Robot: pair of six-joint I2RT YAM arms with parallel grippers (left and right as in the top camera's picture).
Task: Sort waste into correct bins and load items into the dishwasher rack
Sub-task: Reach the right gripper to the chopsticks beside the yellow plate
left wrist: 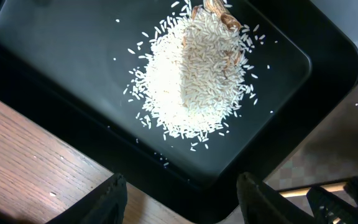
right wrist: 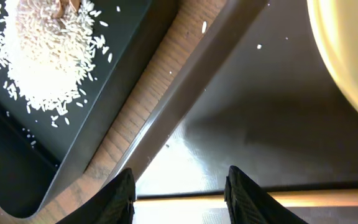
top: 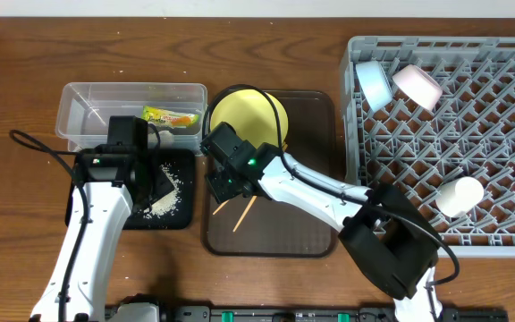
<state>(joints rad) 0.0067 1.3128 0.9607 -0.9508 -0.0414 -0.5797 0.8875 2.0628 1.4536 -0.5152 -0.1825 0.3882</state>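
Chopsticks point(top: 242, 215) lie on the brown serving tray point(top: 302, 228), axis running 1 to 7 o'clock, just 4 o'clock of the right gripper point(top: 215, 188), jaws apart and empty; the left gripper point(left wrist: 182, 193), likewise spread, hovers farther off.

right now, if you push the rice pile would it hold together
Probably not: the rice is loose grains with strays already scattered, so it would likely spread. The black tray looks glossy, so grains may slide easily.
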